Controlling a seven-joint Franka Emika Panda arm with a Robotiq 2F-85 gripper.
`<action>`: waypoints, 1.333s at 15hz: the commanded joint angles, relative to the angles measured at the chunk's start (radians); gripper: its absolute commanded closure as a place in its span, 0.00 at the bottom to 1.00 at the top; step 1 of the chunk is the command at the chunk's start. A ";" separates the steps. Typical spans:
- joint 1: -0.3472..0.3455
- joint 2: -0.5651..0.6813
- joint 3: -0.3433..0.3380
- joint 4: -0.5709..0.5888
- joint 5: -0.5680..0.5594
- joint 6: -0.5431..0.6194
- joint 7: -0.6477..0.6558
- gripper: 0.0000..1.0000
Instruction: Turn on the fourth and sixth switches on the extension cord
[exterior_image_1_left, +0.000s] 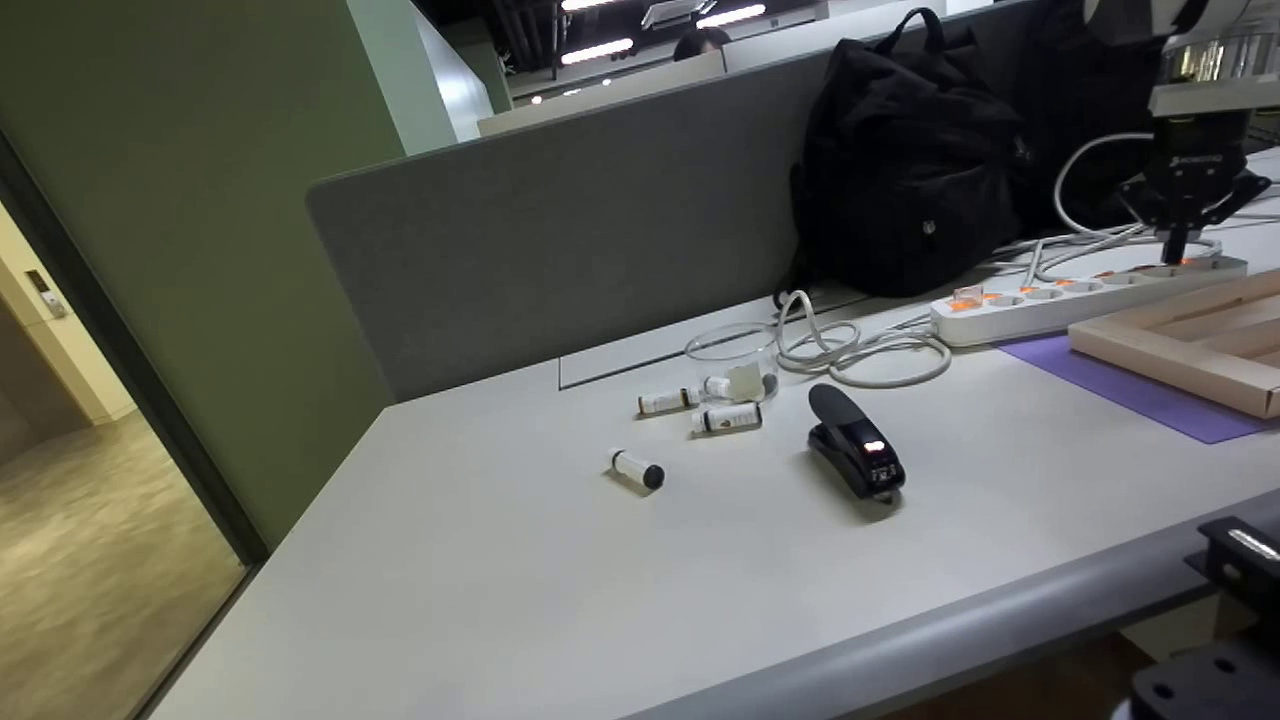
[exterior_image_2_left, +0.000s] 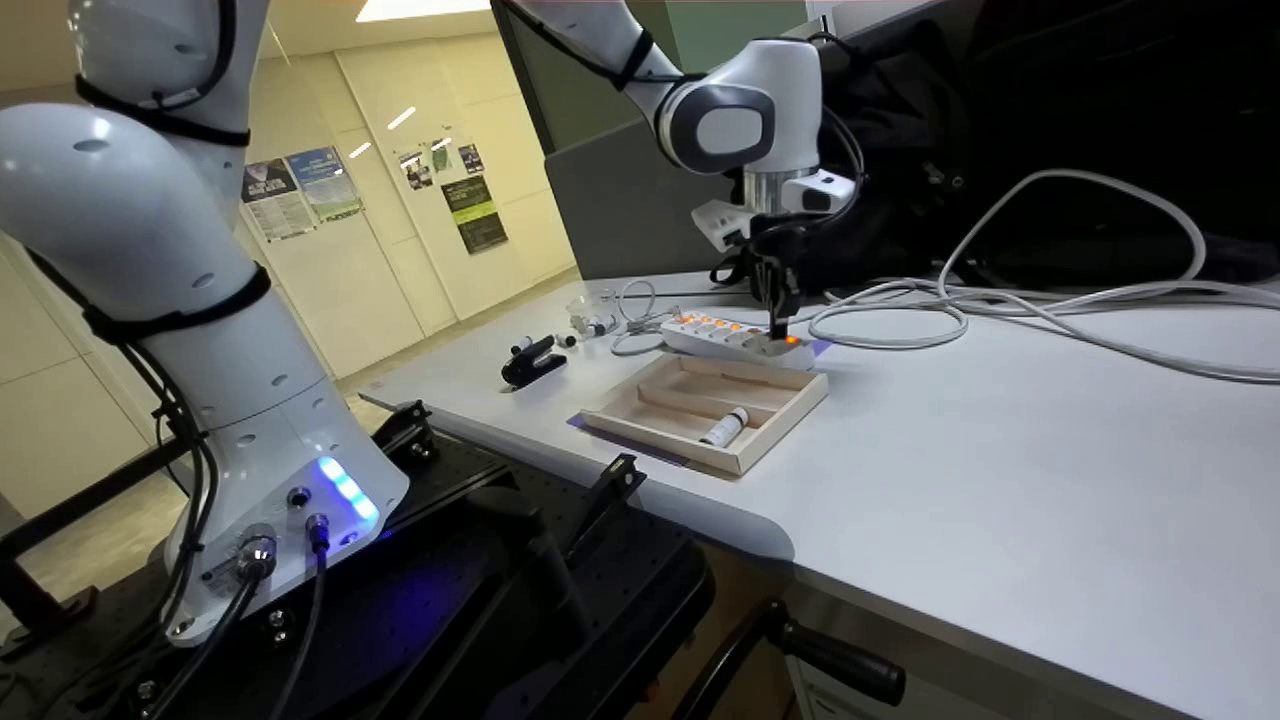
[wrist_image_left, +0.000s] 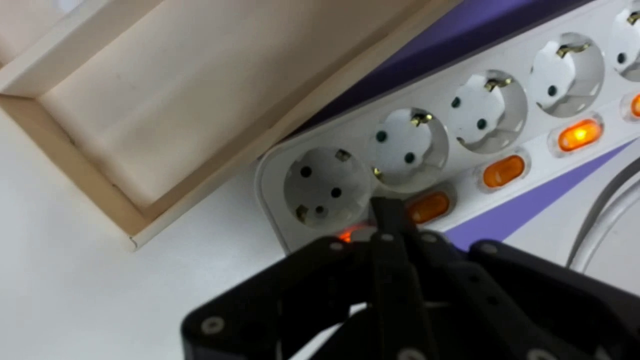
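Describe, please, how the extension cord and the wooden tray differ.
The extension cord is white; the wooden tray is pale brown. The extension cord is a long, narrow strip, the wooden tray broad. The extension cord has round sockets and orange switches, whereas the wooden tray has open compartments, one holding a small bottle. Both are on the white table.

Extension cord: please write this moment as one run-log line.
extension cord: end switch glowing, adjacent switch unlit | gripper: shut, tip near end switch | contact: cannot tell

the extension cord (exterior_image_1_left: 1085, 308) lies between backpack (exterior_image_1_left: 910, 180) and tray (exterior_image_1_left: 1170, 367)
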 joint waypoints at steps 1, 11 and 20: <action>-0.028 0.053 0.016 0.035 0.023 0.039 -0.056 1.00; -0.026 0.035 0.063 0.050 -0.023 0.098 -0.216 1.00; 0.069 0.037 -0.028 0.122 -0.187 -0.085 -0.097 1.00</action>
